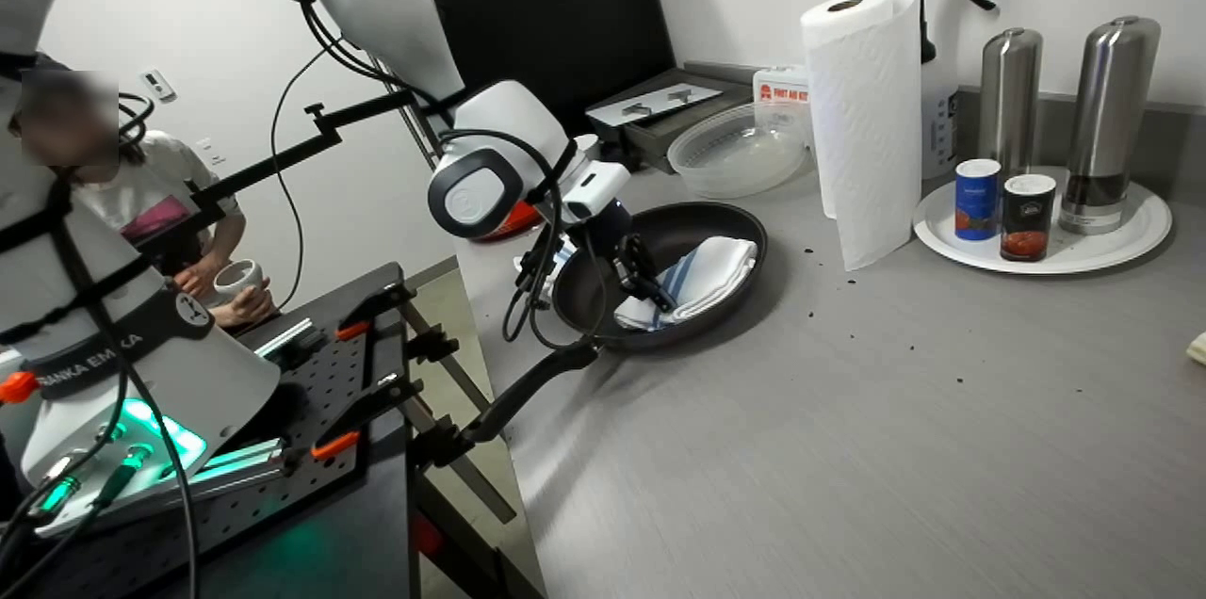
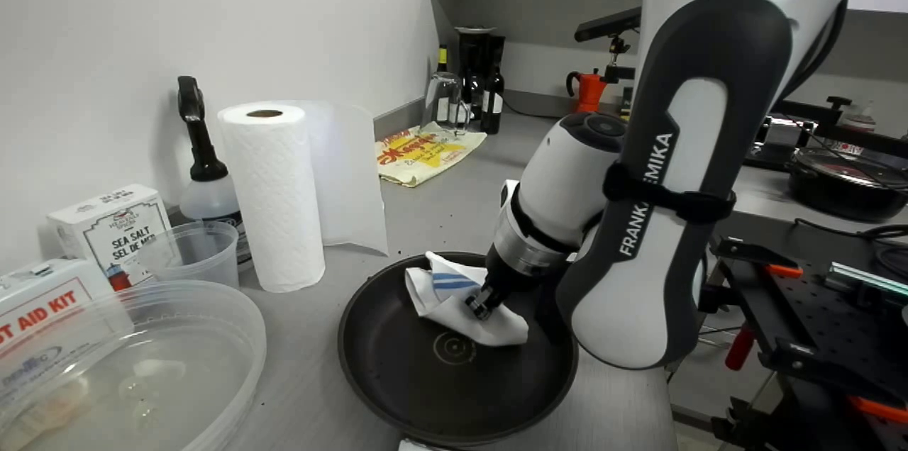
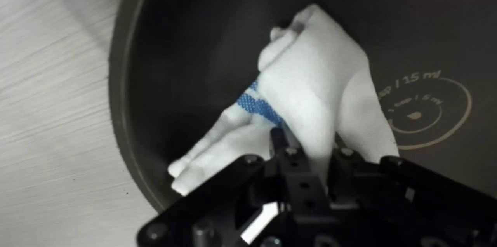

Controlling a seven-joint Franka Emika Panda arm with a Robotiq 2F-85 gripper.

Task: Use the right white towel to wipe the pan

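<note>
The white towel (image 1: 721,274) with blue stripes lies bunched inside the black pan (image 1: 678,227). In an exterior view the towel (image 2: 440,295) covers the upper middle of the pan (image 2: 454,401), touching the floor of it. In the wrist view a fold of the towel (image 3: 310,68) rises between the fingers of my gripper (image 3: 308,146), which is shut on it. My gripper also shows low inside the pan in both exterior views (image 1: 667,299) (image 2: 481,302). The fingertips are partly hidden by cloth. The pan's handle (image 1: 528,392) points toward the counter's edge.
A paper-towel roll (image 1: 867,109) stands beyond the pan, near a clear plastic bowl (image 1: 740,156). A white plate (image 1: 1112,255) holds shakers and mills. Another white and blue cloth (image 1: 563,255) and a red dish (image 1: 516,220) are partly hidden behind the arm.
</note>
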